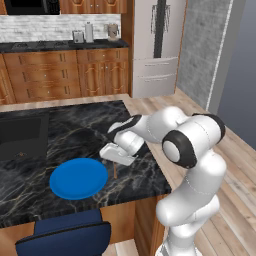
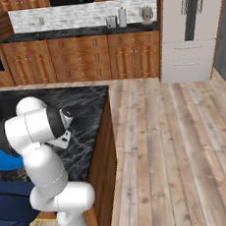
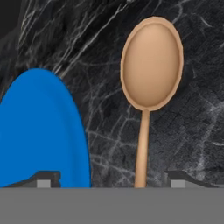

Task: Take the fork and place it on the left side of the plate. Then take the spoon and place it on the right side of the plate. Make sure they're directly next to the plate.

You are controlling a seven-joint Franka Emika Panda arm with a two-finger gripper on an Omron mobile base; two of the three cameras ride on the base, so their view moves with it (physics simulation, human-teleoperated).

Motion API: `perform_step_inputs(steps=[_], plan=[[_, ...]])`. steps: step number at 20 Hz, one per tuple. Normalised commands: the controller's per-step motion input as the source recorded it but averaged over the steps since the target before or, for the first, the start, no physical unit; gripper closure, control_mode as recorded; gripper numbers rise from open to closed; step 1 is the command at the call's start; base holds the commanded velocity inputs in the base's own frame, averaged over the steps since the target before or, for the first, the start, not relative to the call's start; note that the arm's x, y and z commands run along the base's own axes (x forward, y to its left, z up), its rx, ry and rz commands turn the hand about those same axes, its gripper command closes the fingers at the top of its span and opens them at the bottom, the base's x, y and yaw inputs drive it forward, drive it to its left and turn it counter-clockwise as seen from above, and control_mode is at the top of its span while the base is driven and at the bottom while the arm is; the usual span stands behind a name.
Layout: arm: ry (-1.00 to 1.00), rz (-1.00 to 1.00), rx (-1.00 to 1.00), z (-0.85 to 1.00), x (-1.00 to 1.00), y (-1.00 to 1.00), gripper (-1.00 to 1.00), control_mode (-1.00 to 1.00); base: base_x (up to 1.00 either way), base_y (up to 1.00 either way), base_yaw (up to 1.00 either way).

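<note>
The black marble counter (image 1: 75, 130) carried everything, a dark sink (image 1: 22, 135) sunk into it at ten o'clock of the plate. The white arm (image 1: 192, 145) reached over the counter's right end from four o'clock in the left base view. The blue plate (image 1: 78, 178) lay flat near the counter's front edge, with a blue stool seat (image 1: 65, 235) below it at six o'clock. In the hand view the plate (image 3: 41, 131) sat at nine o'clock. Just beside it at three o'clock, apart by a narrow strip of marble, lay the wooden spoon (image 3: 148, 87), bowl toward twelve o'clock and handle running down to six. The gripper (image 3: 111, 179) hung over the handle with its jaws spread wide, one tip on each side, clasping nothing. In the left base view the gripper (image 1: 114, 159) stood at the plate's three o'clock edge, the spoon (image 1: 115, 170) showing under it.
</note>
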Motion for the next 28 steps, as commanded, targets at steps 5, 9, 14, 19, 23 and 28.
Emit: perform_step_inputs(steps=[5, 9, 14, 19, 23, 28], plan=[[-0.06, 0.00, 0.12, 0.10, -0.30, -0.08, -1.00, -1.00, 0.00, 0.00, 0.00], [-0.07, 0.00, 0.11, 0.43, -0.49, -0.14, -1.00, -1.00, 0.00, 0.00, 0.00], [-0.02, -0.04, 0.01, 0.65, -0.52, -0.06, -1.00, -1.00, 0.00, 0.00, 0.00], [0.00, -0.10, 0.00, 0.93, -0.47, -0.10, -1.00, -1.00, 0.00, 0.00, 0.00], [0.02, -0.15, -0.07, 0.97, -0.52, -0.20, -1.00, -1.00, 0.00, 0.00, 0.00], [0.09, -0.22, -0.20, 0.72, -0.70, -0.50, -1.00, -1.00, 0.00, 0.00, 0.00]])
